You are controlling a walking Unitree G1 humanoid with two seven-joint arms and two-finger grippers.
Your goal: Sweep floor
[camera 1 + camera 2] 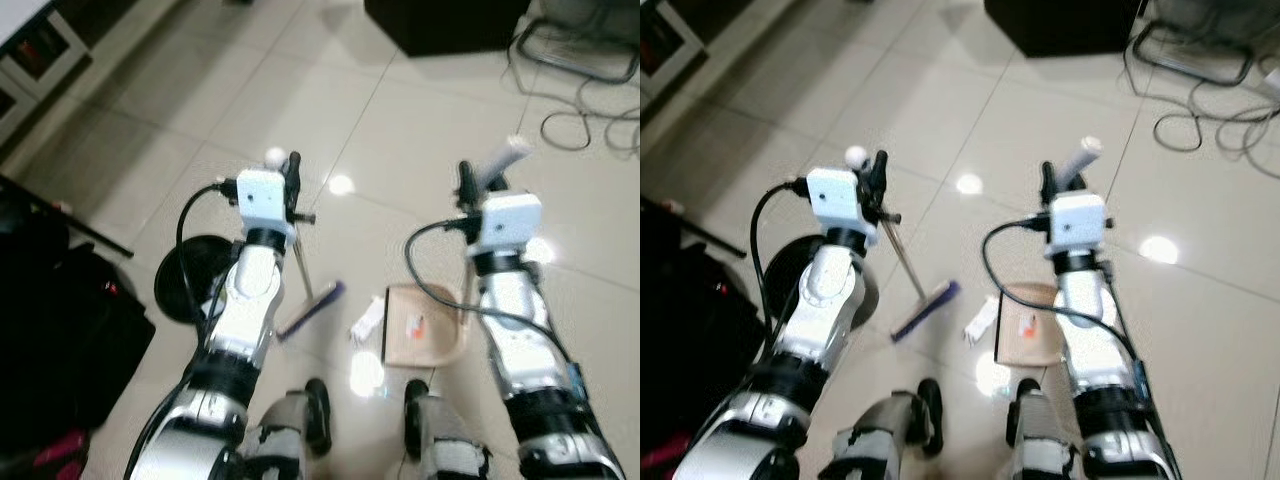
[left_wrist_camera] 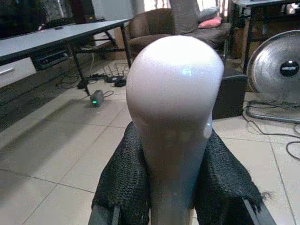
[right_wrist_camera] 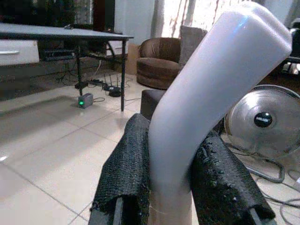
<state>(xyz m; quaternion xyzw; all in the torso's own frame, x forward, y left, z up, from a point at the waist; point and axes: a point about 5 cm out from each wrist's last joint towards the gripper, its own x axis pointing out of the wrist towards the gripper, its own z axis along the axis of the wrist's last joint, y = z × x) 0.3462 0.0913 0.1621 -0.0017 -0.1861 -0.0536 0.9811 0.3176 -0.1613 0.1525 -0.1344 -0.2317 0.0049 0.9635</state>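
Note:
My left gripper (image 1: pixel 291 172) is shut on the round white top of a broom handle (image 2: pixel 174 108). The thin metal pole slants down to the purple-edged broom head (image 1: pixel 312 308) on the tiles between my arms. My right gripper (image 1: pixel 468 185) is shut on the bent white handle (image 3: pixel 211 93) of a dustpan. The beige dustpan (image 1: pixel 425 325) rests on the floor under my right arm, with a small orange scrap (image 1: pixel 415 323) inside. A white crumpled piece of litter (image 1: pixel 367 320) lies on the tiles between broom head and dustpan.
A black bag (image 1: pixel 60 330) and a round black waste bin (image 1: pixel 192 280) sit on my left. Cables (image 1: pixel 590 125) and a dark box (image 1: pixel 445 22) lie ahead right. A dark table (image 2: pixel 56 42), a brown armchair (image 2: pixel 159 28) and a floor fan (image 2: pixel 276 70) stand farther off.

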